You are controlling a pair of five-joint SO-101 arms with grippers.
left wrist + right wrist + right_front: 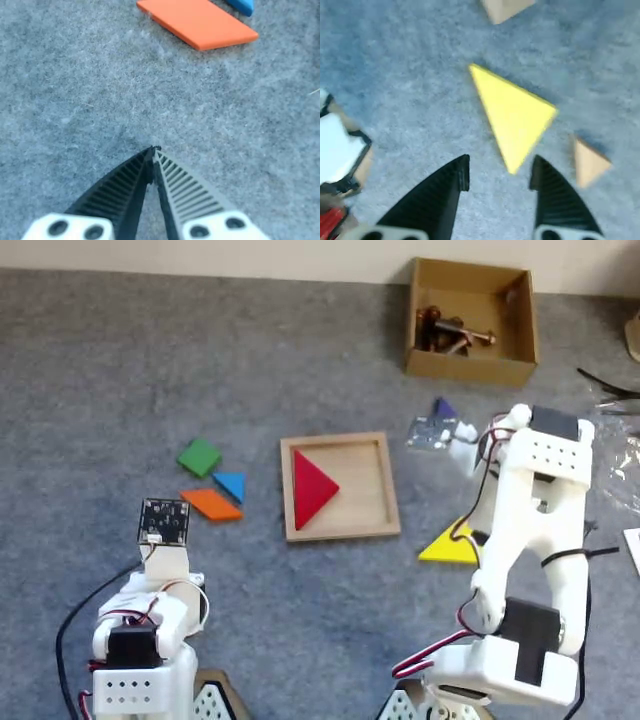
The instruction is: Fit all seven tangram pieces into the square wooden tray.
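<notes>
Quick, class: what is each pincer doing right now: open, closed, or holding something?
Left pincer: closed, holding nothing.
Right pincer: open above the yellow triangle, holding nothing.

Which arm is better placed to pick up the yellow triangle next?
Right. The right gripper, open, hangs at the yellow triangle; the left gripper is shut, left of the tray near the orange piece.

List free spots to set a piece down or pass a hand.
Free: tray right half beside red triangle; carpet nearside of tray; carpet beyond green square. Crowded: green square, blue triangle, orange parallelogram cluster; yellow triangle by right gripper.
</notes>
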